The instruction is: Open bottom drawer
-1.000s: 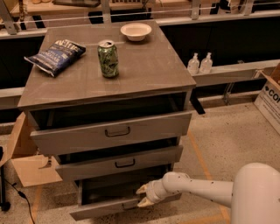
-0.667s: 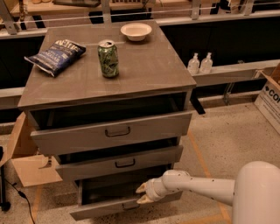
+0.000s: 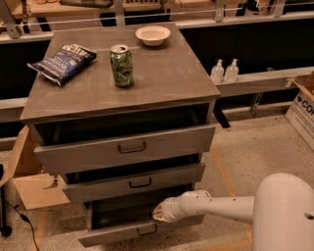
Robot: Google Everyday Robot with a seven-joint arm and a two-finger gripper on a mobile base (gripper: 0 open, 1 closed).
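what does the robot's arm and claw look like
The arm is a smooth, off-white tube with a bulbous wrist joint, growing from a big rounded white shell with small dark dots. The claw, just above the bottom drawer front, is pale tan. No loose cables or markings show.

Reads as a lab or workshop: speckled concrete floor (image 3: 245, 147) with an orange tape line (image 3: 223, 172), cardboard boxes (image 3: 300, 112), two pump bottles (image 3: 224, 71) on a metal ledge (image 3: 267, 78), railings (image 3: 216, 11) behind — gripper (image 3: 159, 213) at the front of the bottom drawer (image 3: 113, 235).
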